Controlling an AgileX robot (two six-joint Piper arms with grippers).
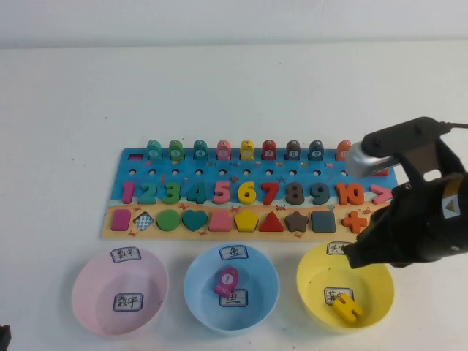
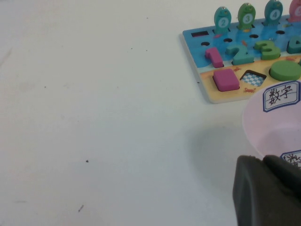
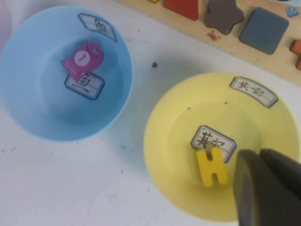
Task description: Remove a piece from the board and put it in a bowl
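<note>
The yellow equals-sign piece (image 1: 347, 308) lies free inside the yellow bowl (image 1: 313, 272), beside its lower label; the right wrist view shows the piece (image 3: 211, 166) and the bowl (image 3: 164, 117) as well. The board (image 1: 219, 172) lies behind the three bowls. My right gripper (image 1: 360, 256) hovers over the yellow bowl's right rim, fingers together and empty; in its wrist view (image 3: 261, 157) it is just beside the piece, not touching it. My left gripper (image 2: 263, 162) is shut and empty, low at the table's near left, by the pink bowl.
A pink bowl (image 1: 88, 292) stands at front left and a blue bowl (image 1: 197, 292) in the middle, holding a pink fish (image 1: 226, 281). The orange plus (image 1: 355, 221) and other shapes sit in the board's bottom row.
</note>
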